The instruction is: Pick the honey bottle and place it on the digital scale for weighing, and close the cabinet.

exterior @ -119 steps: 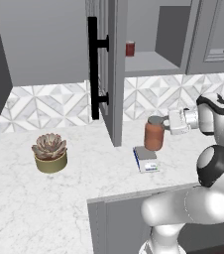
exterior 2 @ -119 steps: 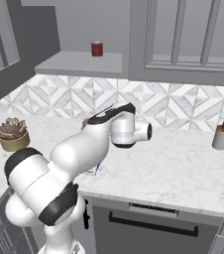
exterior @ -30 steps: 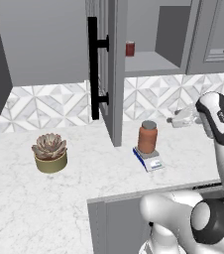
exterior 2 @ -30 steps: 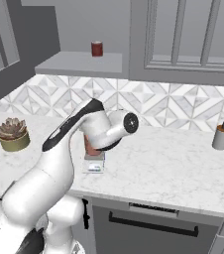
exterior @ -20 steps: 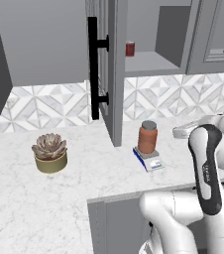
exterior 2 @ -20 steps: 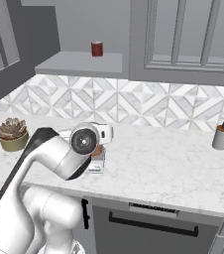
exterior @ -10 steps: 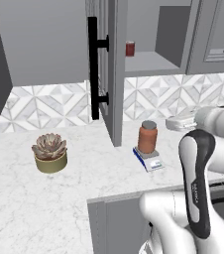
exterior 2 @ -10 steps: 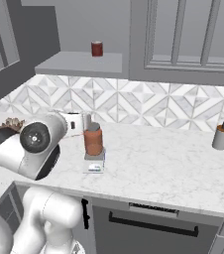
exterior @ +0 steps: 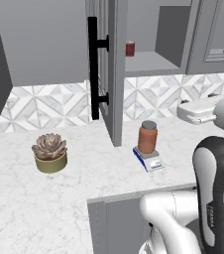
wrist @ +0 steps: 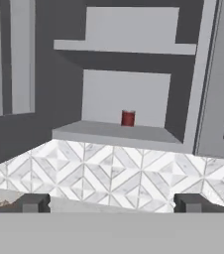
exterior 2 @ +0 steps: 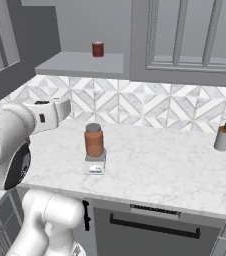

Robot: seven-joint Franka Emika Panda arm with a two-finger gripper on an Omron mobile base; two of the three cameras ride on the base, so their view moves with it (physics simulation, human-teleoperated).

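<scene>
Honey bottle (exterior: 147, 137) upright on digital scale (exterior: 149, 158), released; gripper (wrist: 112, 203) with fingers spread wide and empty, facing the open cabinet's shelf, its door (exterior: 113, 69) swung out to the gripper's left, long handle (exterior: 93, 68) vertical, still needing closing.

2 base views flank the counter (exterior: 44, 198) from behind (sharing honey bottle (exterior: 147, 138), scale (exterior: 148, 158)), hand view faces open cabinet (wrist: 129, 74)
</scene>
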